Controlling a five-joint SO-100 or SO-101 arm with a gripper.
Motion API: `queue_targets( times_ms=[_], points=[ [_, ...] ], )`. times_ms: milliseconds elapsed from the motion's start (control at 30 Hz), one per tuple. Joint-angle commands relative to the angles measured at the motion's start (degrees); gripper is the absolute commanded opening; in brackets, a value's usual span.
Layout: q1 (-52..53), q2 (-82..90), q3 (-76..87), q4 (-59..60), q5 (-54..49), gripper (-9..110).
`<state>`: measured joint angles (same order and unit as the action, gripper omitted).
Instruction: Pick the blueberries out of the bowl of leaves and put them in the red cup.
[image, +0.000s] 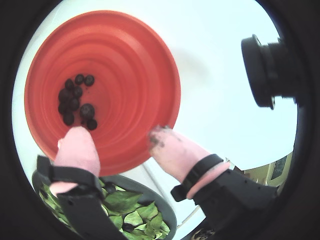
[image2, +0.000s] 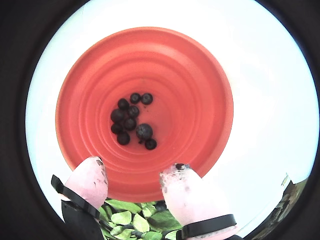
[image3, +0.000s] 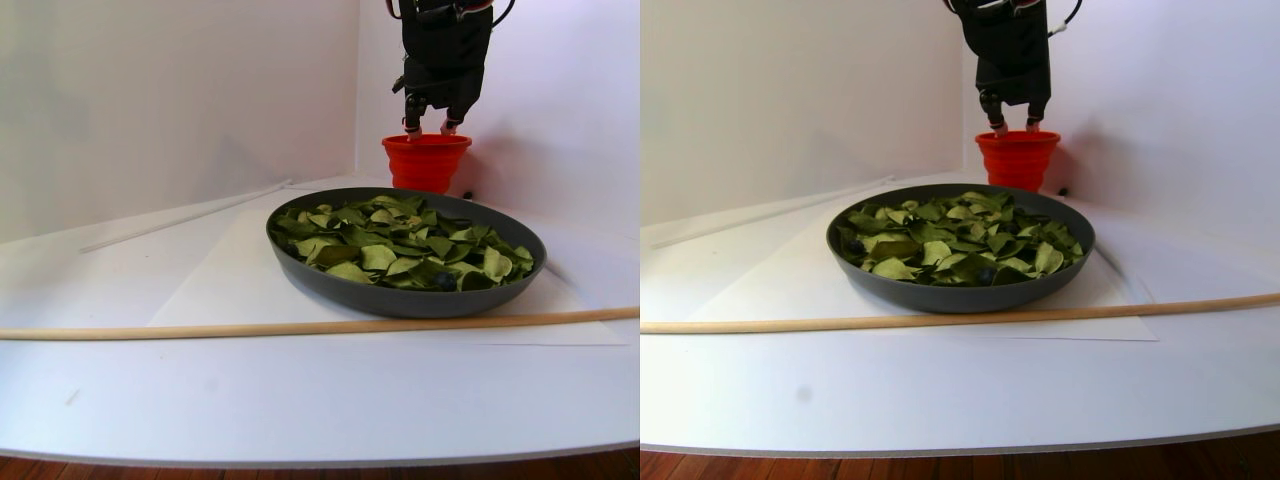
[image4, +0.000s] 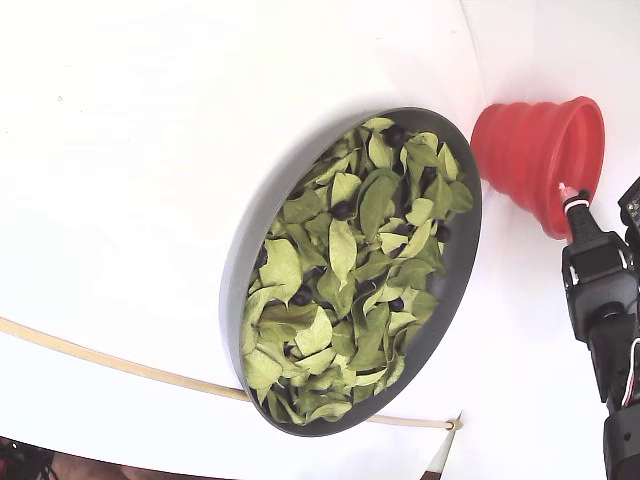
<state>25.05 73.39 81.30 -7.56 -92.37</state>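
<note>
fingers (image2: 134, 175) spread, nothing held, over red cup (image2: 200, 100) rim | blueberries (image2: 131, 120) clustered in cup bottom | bowl (image3: 400, 300) of leaves (image3: 400, 245) just beside cup, on tabletop (image3: 300, 400)

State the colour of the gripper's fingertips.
Pale pink fingertips, clearest in a wrist view.
</note>
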Motion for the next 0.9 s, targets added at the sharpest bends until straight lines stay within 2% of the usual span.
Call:
queue_targets(
  times_ms=[0, 867],
  points=[
    [2.5, 11.6, 0.0, -0.2, 0.2, 20],
    [2.7, 23.3, 11.0, 1.8, 0.1, 19]
  ],
)
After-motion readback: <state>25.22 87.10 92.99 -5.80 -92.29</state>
